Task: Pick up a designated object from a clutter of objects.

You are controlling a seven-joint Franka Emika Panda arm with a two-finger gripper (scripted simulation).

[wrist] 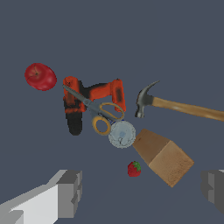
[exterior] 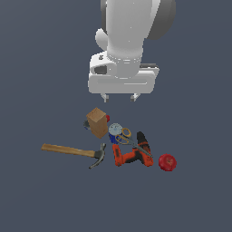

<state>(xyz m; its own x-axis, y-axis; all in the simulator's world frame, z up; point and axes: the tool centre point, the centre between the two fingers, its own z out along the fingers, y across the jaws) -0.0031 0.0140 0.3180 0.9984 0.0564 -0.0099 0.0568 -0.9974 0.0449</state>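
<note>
The hand (exterior: pixel 120 97) is held above the clutter with its two fingers spread wide and nothing between them; in the wrist view one finger (wrist: pixel 70 192) shows at each side of the frame, well apart. The target, a small dark-blue can (exterior: pixel 115 132) with a silvery-grey lid (wrist: pixel 122 134), stands upright on the bench (exterior: pixel 45 199) in the middle of the group. It is crowded: the tan wooden block (exterior: pixel 97 122) touches or nearly touches it on the exterior view's left, and the orange-handled scissors (exterior: pixel 123 137) lie against it on the other side, resting across the orange-and-black drill (exterior: pixel 132 154). A small strawberry (wrist: pixel 134 169) sits just beside the block. The hammer (exterior: pixel 74 152) and the red apple (exterior: pixel 167 162) lie further out.

Judgement: the step in hand is the approach. The hand should be centred over the lid, then turned so that the fingers drop into the free gaps, not onto block or scissor loops. Descent should be straight and slow; a glancing touch on the block is likely to tip the can
</note>
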